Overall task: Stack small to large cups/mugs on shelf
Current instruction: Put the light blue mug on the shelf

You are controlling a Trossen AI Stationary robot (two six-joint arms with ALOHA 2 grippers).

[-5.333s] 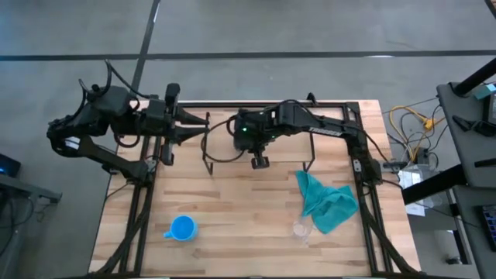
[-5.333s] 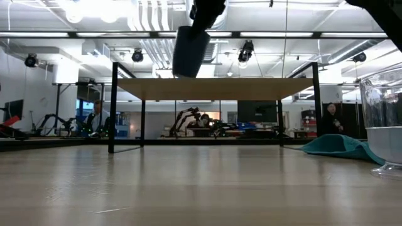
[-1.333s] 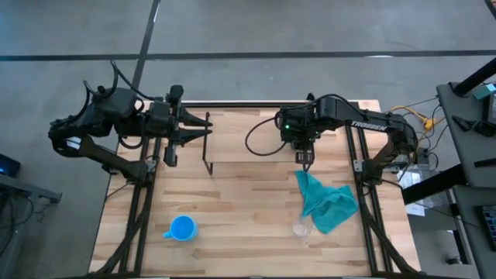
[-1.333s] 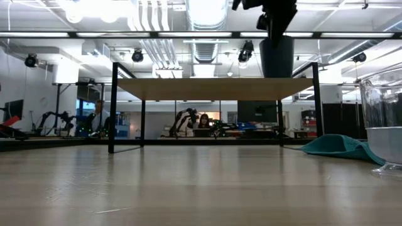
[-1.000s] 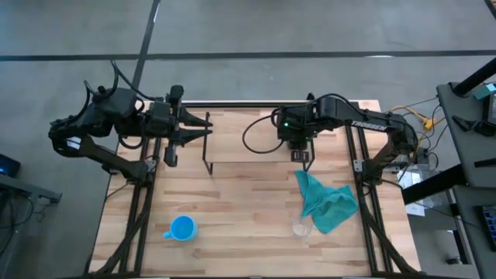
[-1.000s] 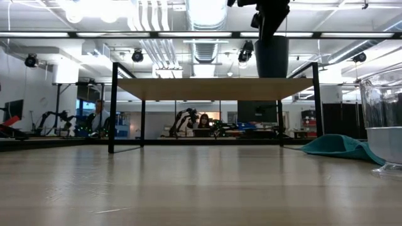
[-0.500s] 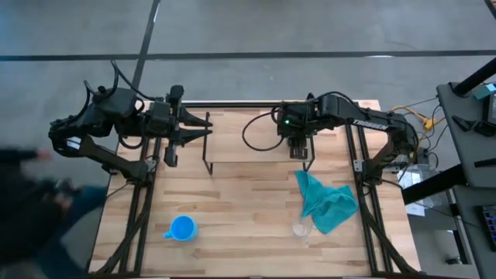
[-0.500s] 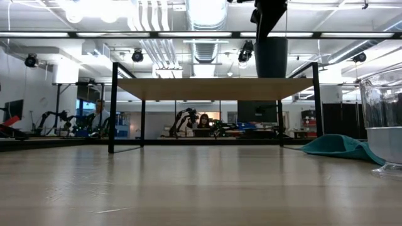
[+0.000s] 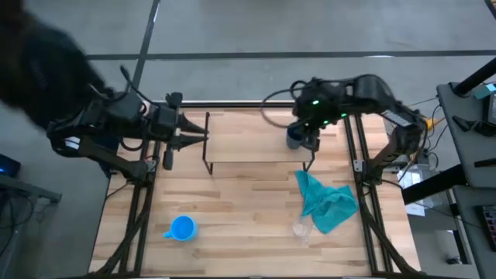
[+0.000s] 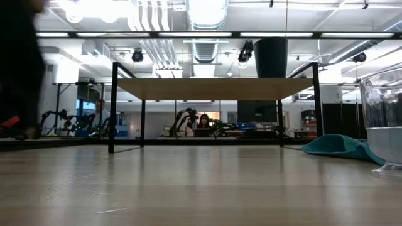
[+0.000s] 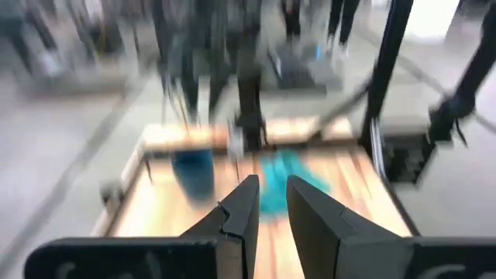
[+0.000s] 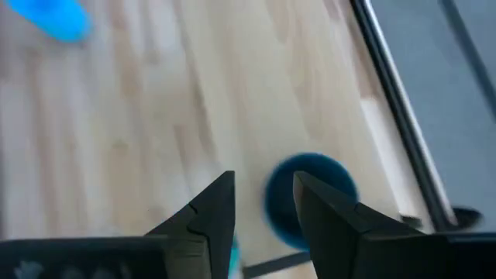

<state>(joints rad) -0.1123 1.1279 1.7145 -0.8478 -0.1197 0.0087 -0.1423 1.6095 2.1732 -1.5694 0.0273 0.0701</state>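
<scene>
The dark navy cup (image 10: 271,58) stands upright by its base on the right end of the shelf's wooden board (image 10: 213,88); from above it shows as the navy cup (image 9: 294,138). My right gripper (image 12: 263,180) hangs open above the cup (image 12: 310,198), touching nothing, and it is out of the low view. The light-blue mug (image 9: 182,229) stands near the table's front left. The clear glass cup (image 9: 301,230) stands at the front right beside a teal cloth (image 9: 329,201). My left gripper (image 9: 194,133) waits at the shelf's left end, with a narrow gap between its fingers (image 11: 252,194) and nothing in it.
The shelf's black legs (image 10: 114,107) stand on the table. A person shows as a dark blur beside the table's far left corner (image 9: 39,54). The glass cup (image 10: 383,125) looms at the low view's right edge. Bare tabletop (image 9: 240,209) lies between mug and cloth.
My right gripper has let go of the navy cup, risen out of the low view and drawn back toward the table's far right. The cup stays upright on the shelf's right end. A person has come in at the left.
</scene>
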